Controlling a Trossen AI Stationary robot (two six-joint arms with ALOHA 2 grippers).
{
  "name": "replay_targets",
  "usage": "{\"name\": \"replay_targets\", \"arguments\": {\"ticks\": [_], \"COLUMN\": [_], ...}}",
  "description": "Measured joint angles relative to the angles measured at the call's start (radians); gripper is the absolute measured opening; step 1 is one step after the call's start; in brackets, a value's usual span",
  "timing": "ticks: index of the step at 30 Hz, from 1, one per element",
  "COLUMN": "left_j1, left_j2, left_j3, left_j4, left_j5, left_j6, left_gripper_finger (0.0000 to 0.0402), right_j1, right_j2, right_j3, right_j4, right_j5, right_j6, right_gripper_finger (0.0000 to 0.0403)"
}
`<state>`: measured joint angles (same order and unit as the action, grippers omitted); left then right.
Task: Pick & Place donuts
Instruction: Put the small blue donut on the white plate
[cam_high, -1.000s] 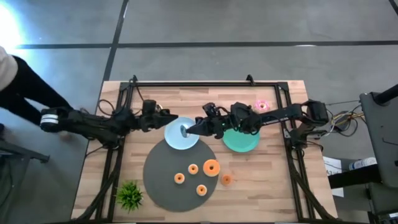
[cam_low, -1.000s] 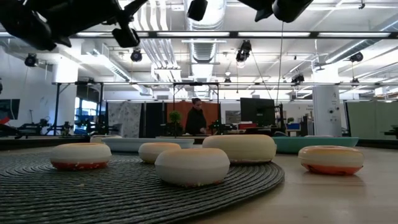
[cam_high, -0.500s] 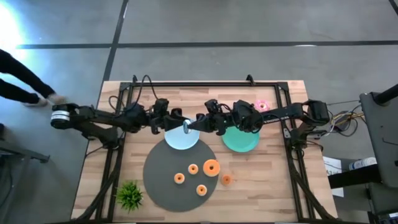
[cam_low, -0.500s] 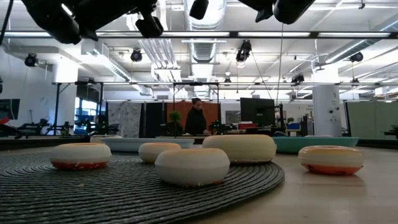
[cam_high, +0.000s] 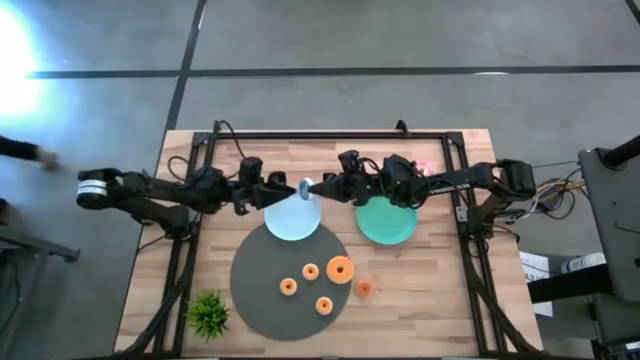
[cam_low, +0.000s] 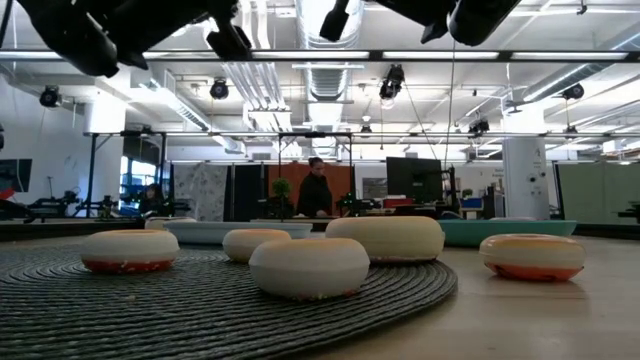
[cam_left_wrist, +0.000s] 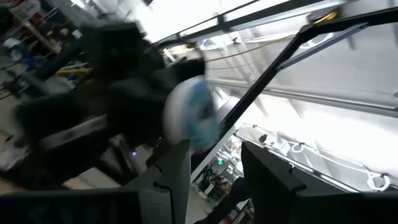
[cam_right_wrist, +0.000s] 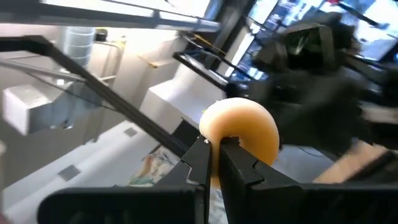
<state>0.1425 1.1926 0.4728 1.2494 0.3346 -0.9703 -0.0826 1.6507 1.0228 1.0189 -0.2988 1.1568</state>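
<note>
While the right pincer (cam_right_wrist: 214, 155) clamps a small ring donut with tan dough and pale blue-white icing (cam_right_wrist: 242, 134) by its rim, it hangs above the far edge of the round light blue plate (cam_high: 293, 220). In the high view that donut (cam_high: 303, 186) sits at the right pincer (cam_high: 309, 187) tip, facing the left pincer (cam_high: 278, 192), whose fingers stand apart just beside the donut without gripping it. From the left wrist the blurred donut (cam_left_wrist: 191, 115) shows ahead of the parted fingers (cam_left_wrist: 176, 168). Both arms meet over the wooden worktop (cam_high: 450, 300). Beside the blue plate lies a round green plate (cam_high: 387, 222), with a pink-iced donut (cam_high: 425, 165) behind it. Nearer, a round dark grey woven mat (cam_high: 265, 290) carries four orange donuts (cam_high: 339, 269); a fifth small orange donut (cam_high: 364, 289) lies just off the mat. Small green plant (cam_high: 208, 313) stands at the mat's left.
</note>
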Motion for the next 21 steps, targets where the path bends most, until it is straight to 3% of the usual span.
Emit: {"name": "replay_targets", "arguments": {"ticks": [21], "left_j1": [0.002], "left_j2": [0.120], "left_j3": [0.102], "left_j4": [0.008], "left_j5": [0.027], "left_j6": [0.031], "left_gripper_finger": [0.0117], "right_j1": [0.003], "right_j2": [-0.001], "right_j3": [-0.009], "right_j4": [0.013], "right_j5": [-0.016], "right_j6": [0.014], "right_gripper_finger": [0.0013]}}
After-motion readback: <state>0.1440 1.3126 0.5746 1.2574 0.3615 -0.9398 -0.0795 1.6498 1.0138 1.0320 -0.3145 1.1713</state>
